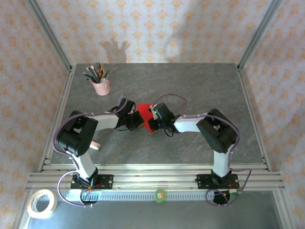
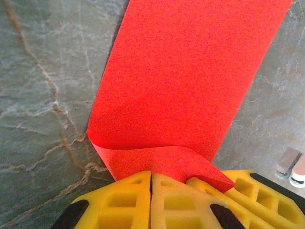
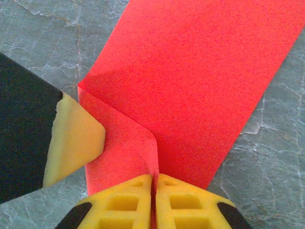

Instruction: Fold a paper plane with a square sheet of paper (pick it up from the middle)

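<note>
Where both arms meet at the middle of the desk [image 1: 200,86], the red paper [image 1: 144,110] lies flat with one flap curled up. Right hand [image 3: 155,177]: clamped on the raised crease, likely fixing the fold line. Left hand [image 2: 151,174]: fingers together, the curled flap seemingly pinched between them. No dart shape yet.

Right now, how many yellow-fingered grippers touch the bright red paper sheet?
2: left gripper on the red sheet, at its curled edge; right gripper pinching the folded flap.
</note>
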